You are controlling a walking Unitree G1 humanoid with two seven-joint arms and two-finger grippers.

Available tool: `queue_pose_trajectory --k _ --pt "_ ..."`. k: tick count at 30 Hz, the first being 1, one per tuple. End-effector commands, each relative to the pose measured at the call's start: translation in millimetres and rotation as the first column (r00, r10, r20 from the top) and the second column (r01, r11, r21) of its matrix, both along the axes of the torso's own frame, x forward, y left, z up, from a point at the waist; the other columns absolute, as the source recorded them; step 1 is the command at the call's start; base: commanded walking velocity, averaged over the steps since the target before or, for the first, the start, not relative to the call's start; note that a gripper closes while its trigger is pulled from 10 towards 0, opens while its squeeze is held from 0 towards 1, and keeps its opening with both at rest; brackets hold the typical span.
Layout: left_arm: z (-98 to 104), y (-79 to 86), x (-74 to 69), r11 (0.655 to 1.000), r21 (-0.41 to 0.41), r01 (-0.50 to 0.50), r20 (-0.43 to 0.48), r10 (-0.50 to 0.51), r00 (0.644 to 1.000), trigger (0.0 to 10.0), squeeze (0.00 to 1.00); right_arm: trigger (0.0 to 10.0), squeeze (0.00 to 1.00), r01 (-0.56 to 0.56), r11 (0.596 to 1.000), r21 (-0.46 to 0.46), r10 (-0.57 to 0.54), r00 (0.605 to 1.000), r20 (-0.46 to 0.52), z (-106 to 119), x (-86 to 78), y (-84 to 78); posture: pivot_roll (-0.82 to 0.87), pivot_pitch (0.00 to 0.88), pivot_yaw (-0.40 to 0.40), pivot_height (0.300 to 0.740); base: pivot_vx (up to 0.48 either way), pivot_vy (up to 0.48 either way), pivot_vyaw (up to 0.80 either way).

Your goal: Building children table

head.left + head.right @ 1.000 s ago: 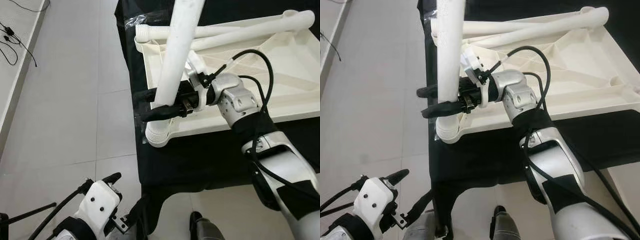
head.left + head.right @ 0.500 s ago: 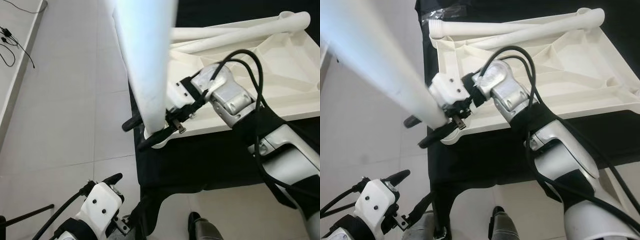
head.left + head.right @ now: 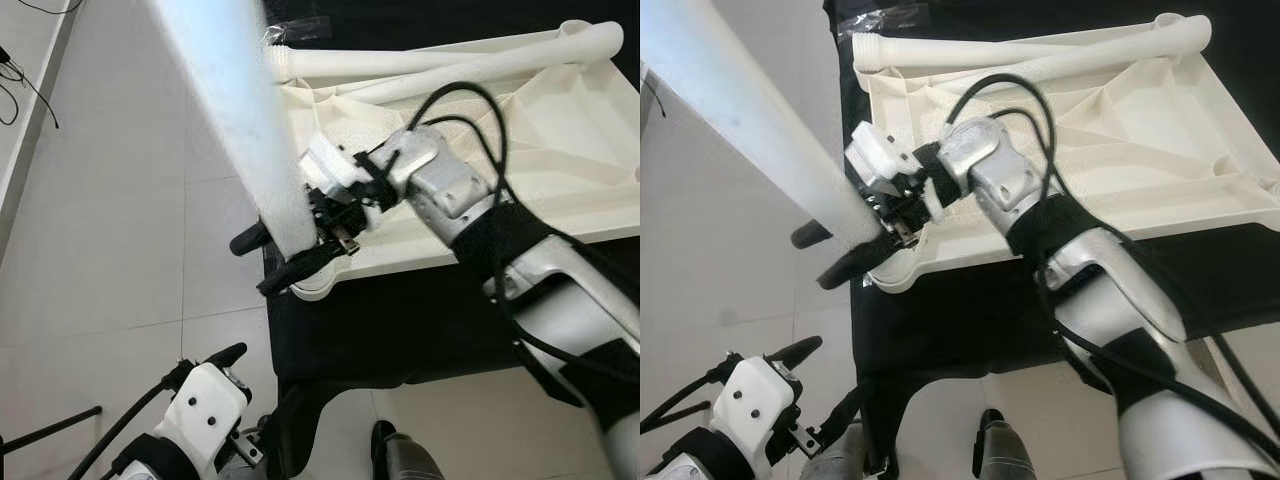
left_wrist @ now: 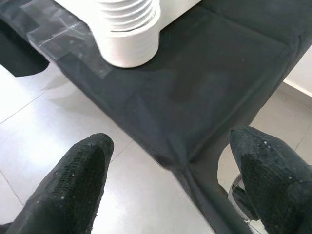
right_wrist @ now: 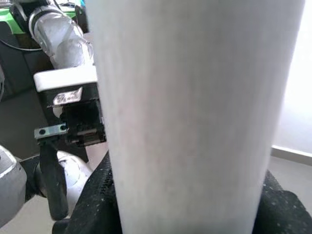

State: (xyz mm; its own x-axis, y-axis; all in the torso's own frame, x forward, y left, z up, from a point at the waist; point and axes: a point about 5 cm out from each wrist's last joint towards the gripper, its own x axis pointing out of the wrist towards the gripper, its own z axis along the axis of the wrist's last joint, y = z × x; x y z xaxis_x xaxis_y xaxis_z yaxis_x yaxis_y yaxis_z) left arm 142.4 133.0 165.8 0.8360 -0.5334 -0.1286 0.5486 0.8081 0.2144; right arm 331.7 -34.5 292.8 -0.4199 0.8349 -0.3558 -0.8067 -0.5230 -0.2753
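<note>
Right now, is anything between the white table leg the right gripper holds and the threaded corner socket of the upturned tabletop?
Nothing visible blocks it. The right gripper holds the long white plastic table leg tilted just above the ribbed white corner socket of the upturned white tabletop. The left gripper hangs open lower down, off the black-draped edge.

Seen along the left gripper, its two black textured fingers stand wide apart above a pale tiled floor. Between and beyond them hangs the black cloth draped over a table, its corner falling in a fold toward the floor. On the cloth stands a white ribbed socket of the children's table part, its stacked rings resting beside a strip of clear tape stuck to the fabric.
</note>
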Motion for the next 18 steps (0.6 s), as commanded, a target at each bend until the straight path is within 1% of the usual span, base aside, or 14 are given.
queue_pose_trajectory --k 1,3,9,16,18 --pt "1.1 -1.8 -4.0 1.000 -0.006 0.001 0.001 -0.001 1.000 10.0 0.00 10.0 0.00 0.075 0.983 -0.166 -0.093 0.990 -0.103 -47.2 7.7 -11.4 0.09 0.399 0.008 0.740 0.000 0.000 0.00" --pt "1.3 -1.7 -4.4 1.000 -0.006 0.001 0.001 -0.001 1.000 10.0 0.00 10.0 0.00 0.084 0.983 -0.166 -0.101 0.990 -0.099 -48.9 9.4 -9.9 0.09 0.401 0.008 0.740 0.000 0.000 0.00" --pt "1.7 -1.5 -5.5 1.000 -0.002 -0.004 0.001 0.004 1.000 10.0 0.00 10.0 0.00 0.108 0.984 -0.140 -0.127 0.982 -0.140 -57.1 12.3 -8.1 0.10 0.409 0.010 0.740 0.000 0.000 0.00" --pt "1.9 -1.6 -5.9 1.000 0.000 -0.002 -0.001 0.002 1.000 10.0 0.00 10.0 0.00 0.146 0.984 -0.106 -0.163 0.970 -0.180 -66.4 14.7 -15.4 0.10 0.409 0.011 0.740 0.000 0.000 0.00" --pt "1.3 -1.7 -5.4 1.000 0.000 -0.001 -0.001 0.001 1.000 10.0 0.00 10.0 0.00 0.226 0.973 -0.056 -0.232 0.955 -0.182 -69.5 18.2 -20.5 0.09 0.406 0.007 0.740 0.000 0.000 0.00"
